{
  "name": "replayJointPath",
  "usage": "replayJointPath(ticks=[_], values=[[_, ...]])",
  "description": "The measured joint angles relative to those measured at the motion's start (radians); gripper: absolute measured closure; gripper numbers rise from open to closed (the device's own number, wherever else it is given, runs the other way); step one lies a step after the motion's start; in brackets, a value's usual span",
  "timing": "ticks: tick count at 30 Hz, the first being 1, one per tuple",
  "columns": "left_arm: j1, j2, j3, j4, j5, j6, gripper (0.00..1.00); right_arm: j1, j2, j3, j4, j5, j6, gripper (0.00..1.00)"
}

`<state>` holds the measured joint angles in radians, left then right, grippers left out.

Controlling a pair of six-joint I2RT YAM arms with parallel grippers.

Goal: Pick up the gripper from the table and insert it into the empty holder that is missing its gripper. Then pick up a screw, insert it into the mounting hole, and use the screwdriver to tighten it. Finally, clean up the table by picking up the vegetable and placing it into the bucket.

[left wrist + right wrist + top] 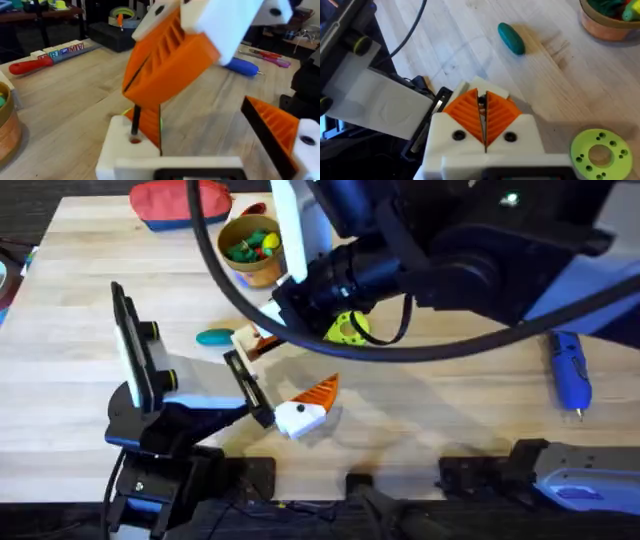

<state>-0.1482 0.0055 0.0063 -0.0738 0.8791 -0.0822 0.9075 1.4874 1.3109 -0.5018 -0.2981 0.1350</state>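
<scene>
At mid-frame the right fingers (465, 112) pinch the screw (135, 122), probably light, stiff and slippery, by its shaft; the left fingers (280, 130) stand apart.

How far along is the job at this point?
Apparently done: the orange gripper sits behind the white holder. In hand: the right gripper, fingers shut, holds a thin screw at the holder's mounting hole. Left to do: tightening, as the blue screwdriver lies on the table, and cleanup, as the vegetable lies outside the bucket.
</scene>
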Motion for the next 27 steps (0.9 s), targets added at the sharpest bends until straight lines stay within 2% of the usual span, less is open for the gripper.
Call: replayJointPath(ticks=[27], values=[[0.0, 0.0, 0.0, -0.002, 0.016, -0.005, 0.012, 0.019, 0.062, 0.016, -0.006, -0.002, 0.0, 0.999]])
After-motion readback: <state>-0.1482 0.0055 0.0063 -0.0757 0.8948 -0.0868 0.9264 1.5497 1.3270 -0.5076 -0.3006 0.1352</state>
